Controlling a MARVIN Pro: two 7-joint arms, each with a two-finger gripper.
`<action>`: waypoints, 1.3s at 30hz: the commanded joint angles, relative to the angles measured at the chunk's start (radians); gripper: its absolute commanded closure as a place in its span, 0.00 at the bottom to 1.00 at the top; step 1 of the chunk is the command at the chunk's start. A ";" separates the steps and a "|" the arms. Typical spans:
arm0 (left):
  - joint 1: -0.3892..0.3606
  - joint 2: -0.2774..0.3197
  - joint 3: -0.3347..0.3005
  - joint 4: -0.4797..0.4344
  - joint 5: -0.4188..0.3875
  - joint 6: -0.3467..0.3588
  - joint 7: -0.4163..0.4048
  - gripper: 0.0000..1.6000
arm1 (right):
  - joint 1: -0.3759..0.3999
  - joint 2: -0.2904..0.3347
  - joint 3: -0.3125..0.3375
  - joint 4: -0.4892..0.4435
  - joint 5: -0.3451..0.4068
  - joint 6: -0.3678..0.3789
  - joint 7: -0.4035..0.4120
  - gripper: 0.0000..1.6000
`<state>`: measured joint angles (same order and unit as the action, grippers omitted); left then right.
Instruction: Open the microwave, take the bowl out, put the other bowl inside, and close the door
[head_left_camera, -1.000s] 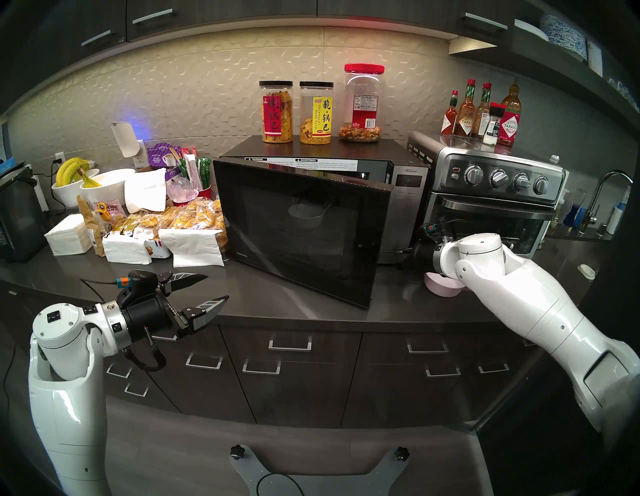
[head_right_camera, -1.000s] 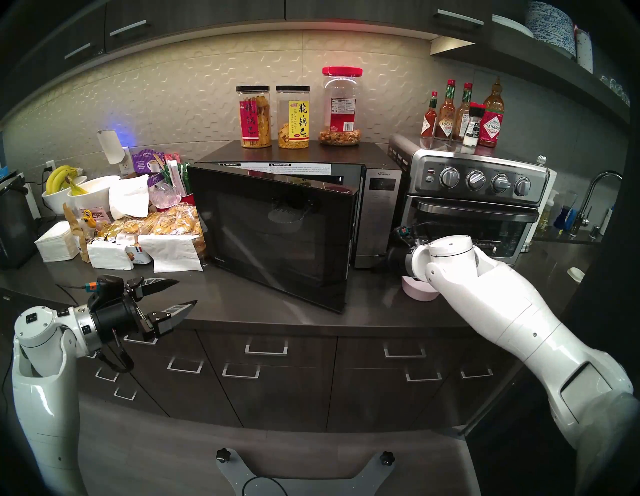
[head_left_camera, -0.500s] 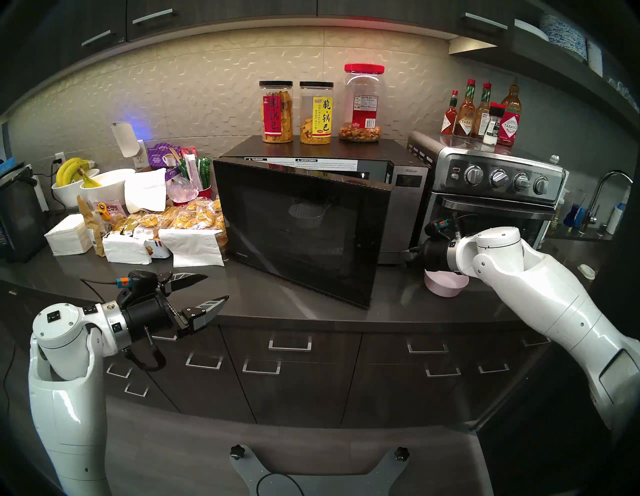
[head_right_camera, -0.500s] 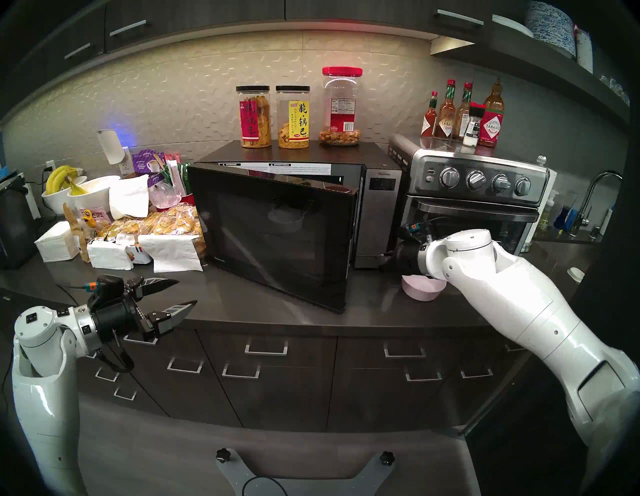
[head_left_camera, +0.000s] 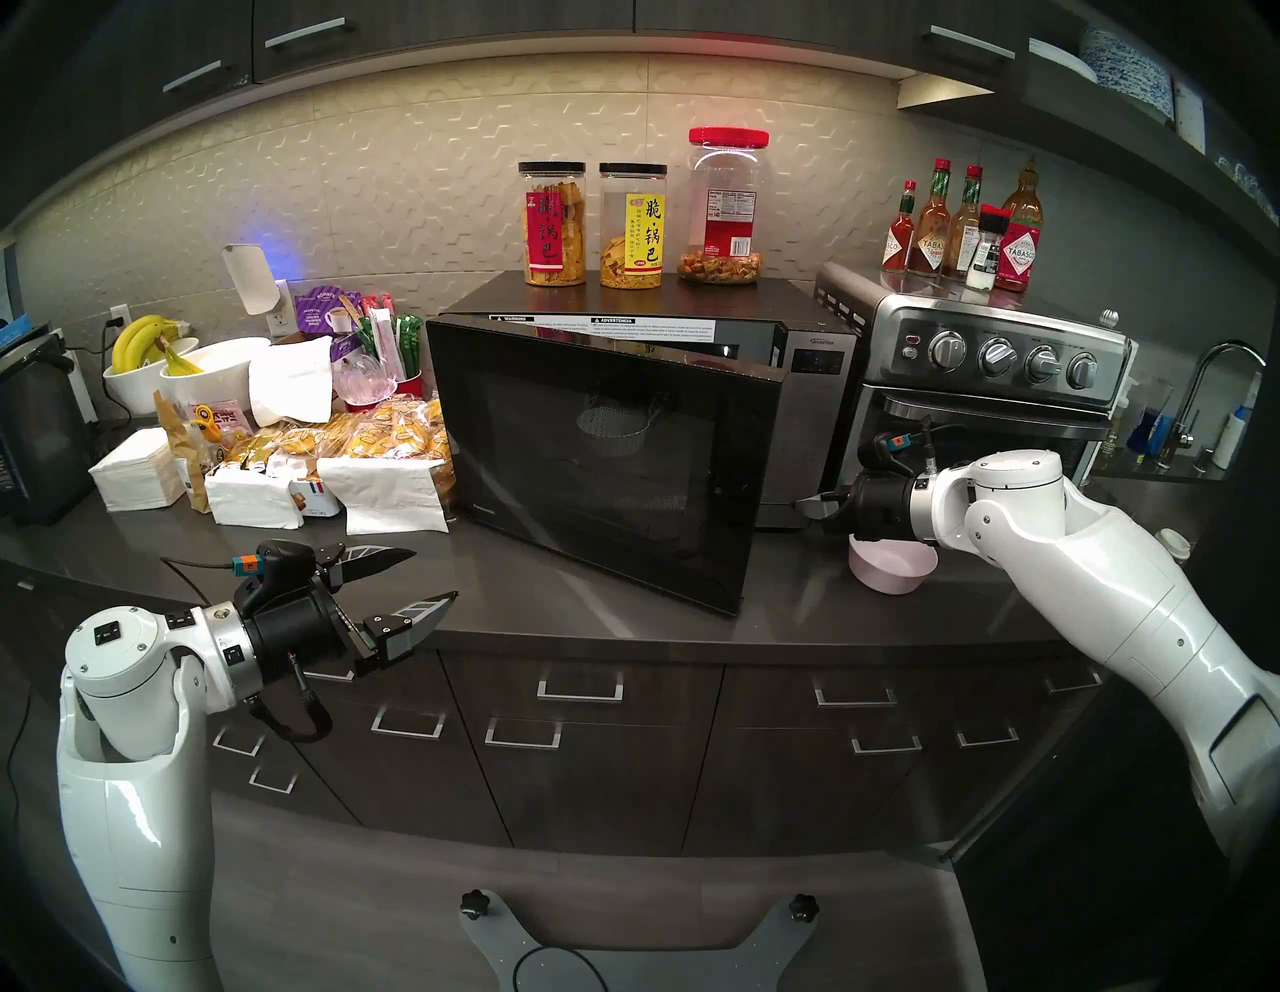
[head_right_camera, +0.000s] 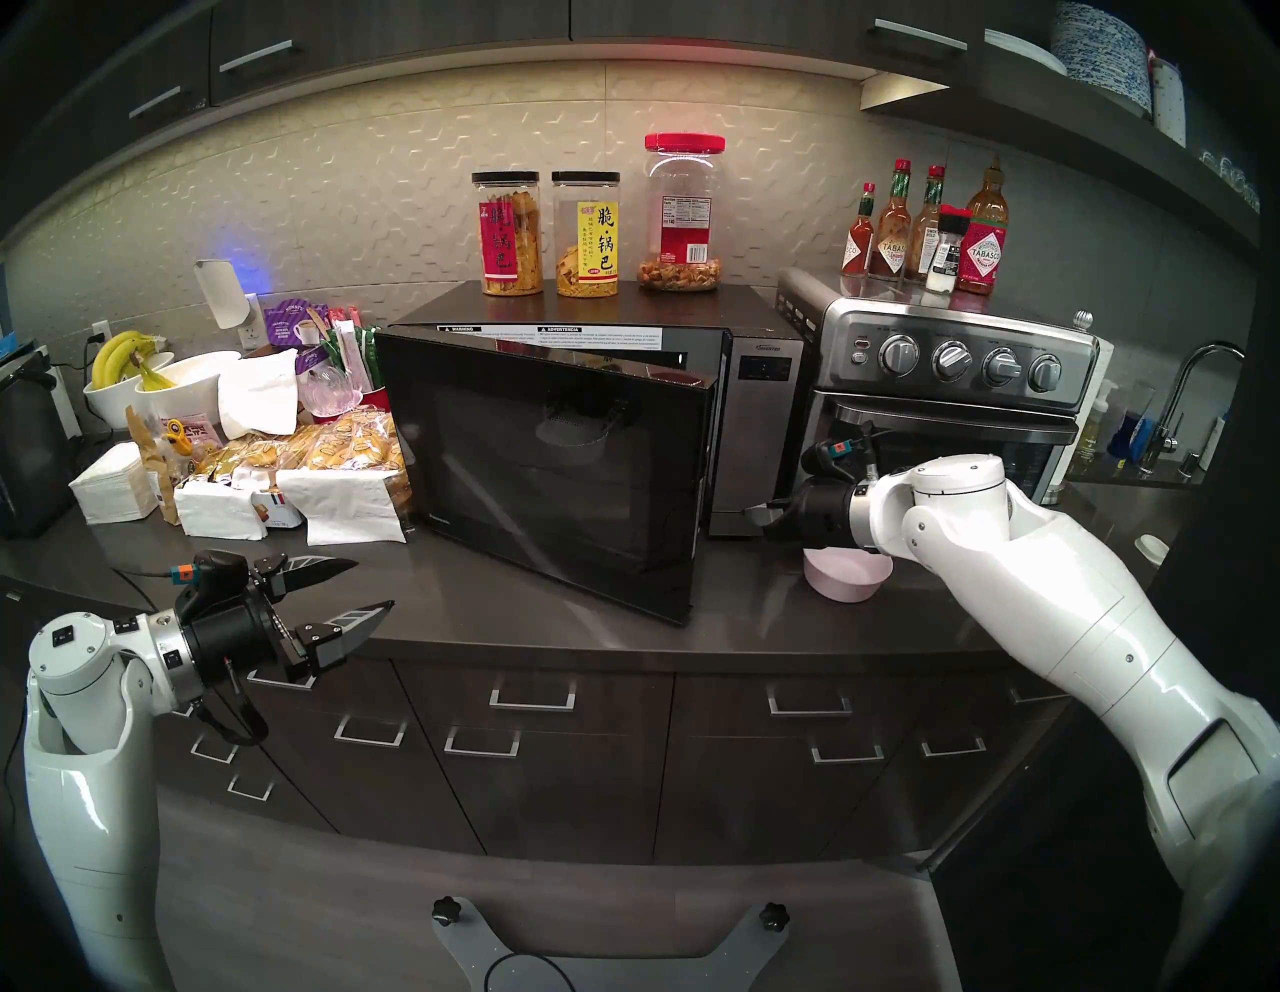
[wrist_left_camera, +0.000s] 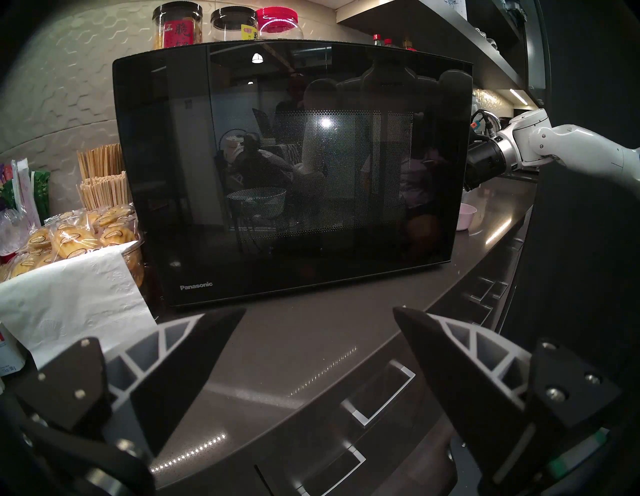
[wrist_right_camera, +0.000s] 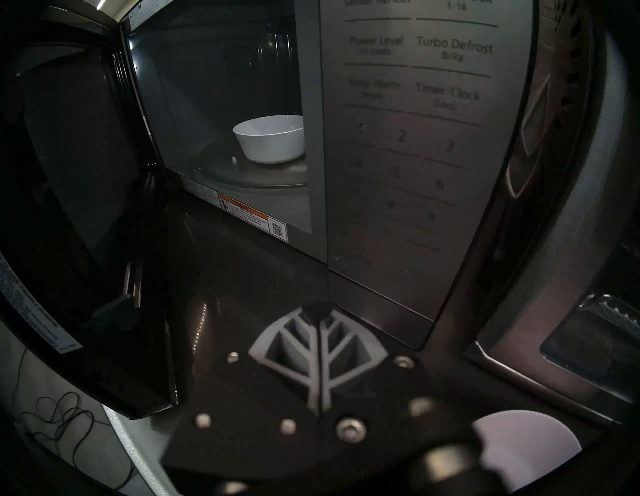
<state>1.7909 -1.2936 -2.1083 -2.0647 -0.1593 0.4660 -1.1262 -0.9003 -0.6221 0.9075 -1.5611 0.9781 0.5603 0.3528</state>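
I have the microwave (head_left_camera: 796, 415) door (head_left_camera: 596, 457) ajar only partway, so opening is unfinished. My right pincer (wrist_right_camera: 317, 313), clenched and empty, sits near the control strip; the left pincer (head_left_camera: 415, 575) waits released. The white bowl (wrist_right_camera: 272, 142) sits inside, the pink bowl (head_left_camera: 890, 568) on the surface (head_left_camera: 623, 644) at right. Next I need to swing the door wider.

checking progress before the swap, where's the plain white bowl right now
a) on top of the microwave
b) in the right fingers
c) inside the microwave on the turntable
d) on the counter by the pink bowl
c: the right wrist view shows the white bowl sitting on the turntable inside the microwave, seen past the part-open door.
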 joint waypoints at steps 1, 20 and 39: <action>0.000 0.000 0.000 -0.012 -0.003 0.003 -0.003 0.00 | 0.011 -0.016 0.021 -0.009 0.030 -0.006 0.007 1.00; 0.000 0.000 0.000 -0.012 -0.003 0.002 -0.003 0.00 | 0.017 -0.036 0.029 -0.017 0.073 0.018 0.054 1.00; 0.000 0.000 0.000 -0.012 -0.003 0.002 -0.003 0.00 | 0.020 -0.070 0.028 -0.036 0.103 0.053 0.074 1.00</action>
<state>1.7909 -1.2936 -2.1083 -2.0647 -0.1593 0.4660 -1.1262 -0.8939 -0.6830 0.9192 -1.5707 1.0635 0.6125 0.4230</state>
